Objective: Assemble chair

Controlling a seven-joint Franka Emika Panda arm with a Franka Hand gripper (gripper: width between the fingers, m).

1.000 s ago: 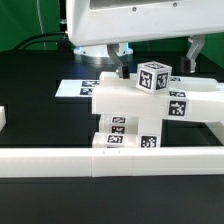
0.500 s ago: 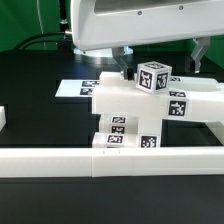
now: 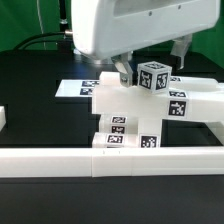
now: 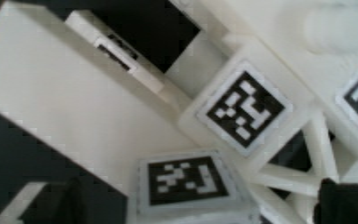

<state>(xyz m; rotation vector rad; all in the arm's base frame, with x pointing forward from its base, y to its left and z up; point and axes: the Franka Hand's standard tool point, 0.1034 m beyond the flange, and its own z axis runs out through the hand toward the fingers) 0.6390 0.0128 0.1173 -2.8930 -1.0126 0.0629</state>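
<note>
Jaws spread wide: gripper point(image 3: 153, 66) has one finger point(image 3: 122, 74) just to the exterior view's left of the small tagged block point(image 3: 153, 76) and the other higher up on its right. Neither is visibly touching it, so no grasp. The block sits on top of the chair point(image 3: 125, 100), a stack of white parts mid-table with tagged pieces low at the front. The rail point(image 3: 110, 160) runs across in front, right up against those low pieces; can't tell if they touch. The marker board point(image 3: 82, 88) lies flat behind on the exterior view's left, partly hidden by the chair. A small white piece point(image 3: 3, 120) sits at the left edge, well apart. The arm housing point(image 3: 130, 25) blocks the upper scene and the finger roots. Wrist view is close and blurred: a flat panel point(image 4: 78, 100), two tags point(image 4: 247, 105) and cross braces point(image 4: 327, 185), which the exterior view doesn't show. Only the exterior view shows the rail and marker board.
</note>
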